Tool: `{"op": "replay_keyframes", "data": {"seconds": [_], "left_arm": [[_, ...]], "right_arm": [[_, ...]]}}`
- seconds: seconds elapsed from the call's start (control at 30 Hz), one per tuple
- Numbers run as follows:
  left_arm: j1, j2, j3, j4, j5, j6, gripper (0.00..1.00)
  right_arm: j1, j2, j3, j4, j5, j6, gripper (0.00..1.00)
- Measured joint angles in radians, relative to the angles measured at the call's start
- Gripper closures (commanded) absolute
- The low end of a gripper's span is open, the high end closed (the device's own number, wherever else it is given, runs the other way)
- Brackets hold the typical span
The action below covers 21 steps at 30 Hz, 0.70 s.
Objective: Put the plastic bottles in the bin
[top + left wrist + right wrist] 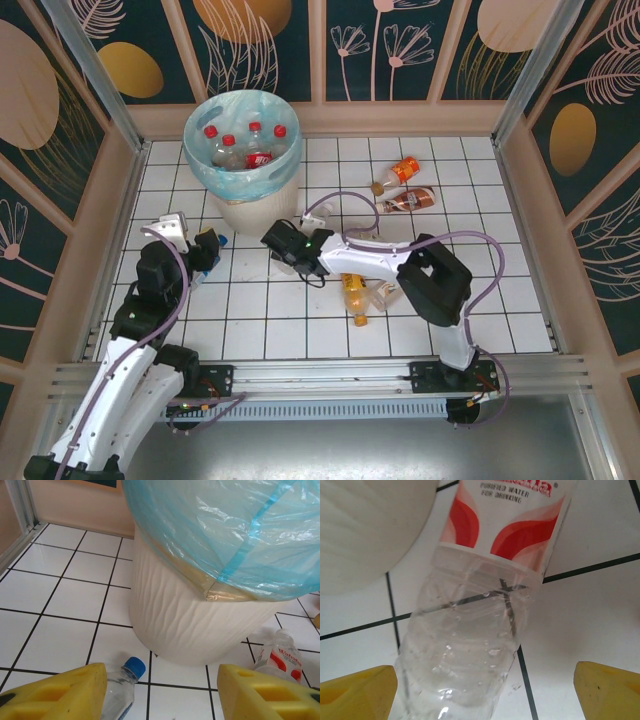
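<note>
At the near left of the table, your left gripper (161, 687) hung well above the tiles (60, 600) with its yellow fingers (55, 692) spread. A blue-capped bottle (120, 690) lay on the floor below them, so nothing was pinched there.

A little further in, your right gripper (285, 245) was down at the foot of the bin (245, 210). Its jaws stood wide apart, and a clear bottle with a red label (485, 605) lay slantwise on the tiles between the pads (357, 690), touching neither of them as far as the wrist view showed. This looked like the step in hand: taking that bottle.

To do it well, you needed first to centre the bottle between the pads, because its body sat nearer to one side. You had to close on the ribbed clear part below the label, and slowly, since such thin plastic probably dents and slips away. The bin wall was just beside, so I judged that a straight lift was safer than a sweep. The bottle had to rise above the folded bag before you carried it over the rim.

In front of the right arm an orange bottle (355, 297) and a clear one (386, 293) were waiting. Farther off, the bin already held several red-capped bottles (258, 158), and two more bottles (405, 185) lay near the far wall.
</note>
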Motion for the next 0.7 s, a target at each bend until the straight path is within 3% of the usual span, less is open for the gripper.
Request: {"op": "replay_keyframes", "data": {"seconds": [0.27, 0.7], "left_arm": [[0.000, -0.028, -0.007, 0.004, 0.000, 0.000, 0.39], [0.000, -0.005, -0.007, 0.022, 0.000, 0.012, 0.38]], "right_arm": [[-0.030, 0.027, 0.005, 0.033, -0.052, 0.010, 0.18], [-0.052, 0.029, -0.065, 0.077, -0.143, 0.010, 0.18]]}}
